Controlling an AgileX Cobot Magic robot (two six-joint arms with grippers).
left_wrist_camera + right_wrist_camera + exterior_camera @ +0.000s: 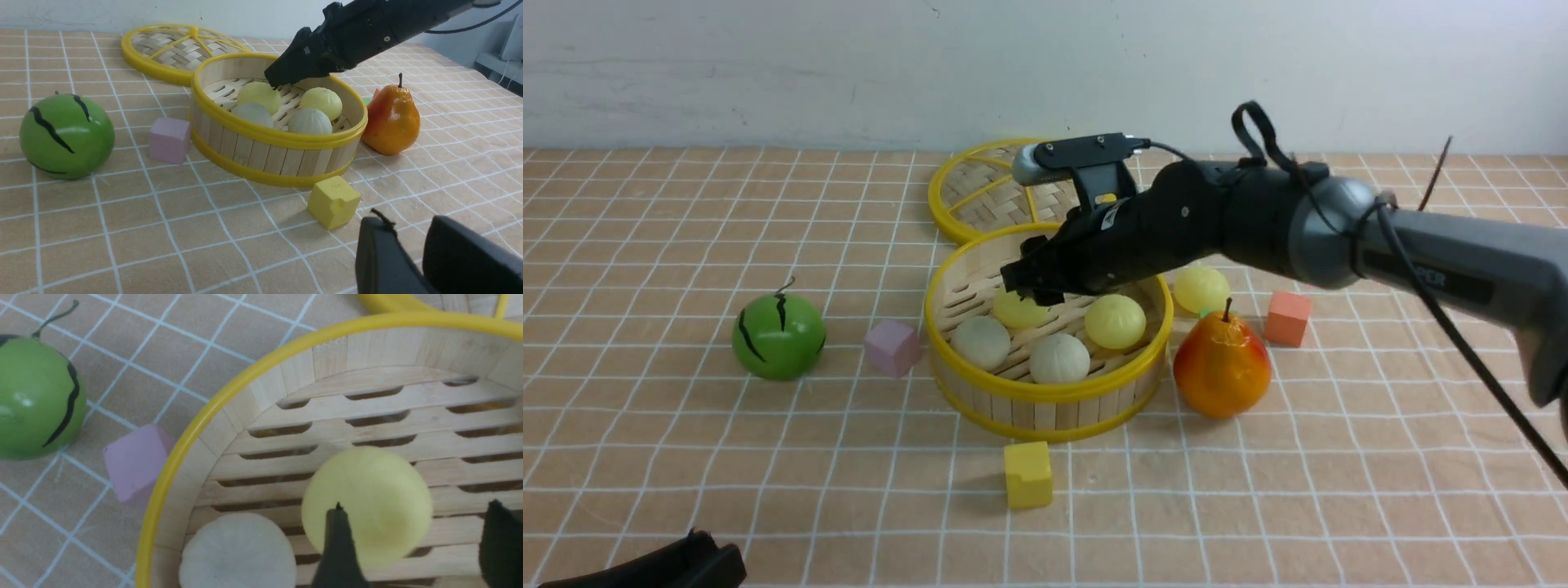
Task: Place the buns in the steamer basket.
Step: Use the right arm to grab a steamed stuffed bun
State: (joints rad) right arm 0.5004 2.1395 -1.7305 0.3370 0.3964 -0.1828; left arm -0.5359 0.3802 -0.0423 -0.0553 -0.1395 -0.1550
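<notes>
We see four of the five buns inside the steamer basket [1045,412], which stands on the tiled-pattern table [727,457]. Two are pale yellow: the far-left yellow bun [1017,312] and the right yellow bun [1115,321]. Two are off-white: the left white bun [982,343] and the near white bun [1059,359]. The fifth, the outer yellow bun [1201,288], is outside the basket on its right, beyond the pear [1223,367].

Our right gripper [416,503] reaches into the basket from the right, its fingers spread wide above and around the far-left yellow bun; that bun rests on the slats, and we have no grip on it. Our left gripper [410,222] is raised at the near left, its tips parted by a modest gap with nothing between them.

The woven lid [992,192] lies just beyond the basket, toward its far left. To the left of the basket we have the purple cube [893,349], and farther left the green striped ball [778,336]. The yellow block [1028,475] sits just on the near side. Right of the basket, beyond the pear, is the orange-red cube [1288,318] (a bit of something green peeks out behind the pear, but we cannot tell what it is).
</notes>
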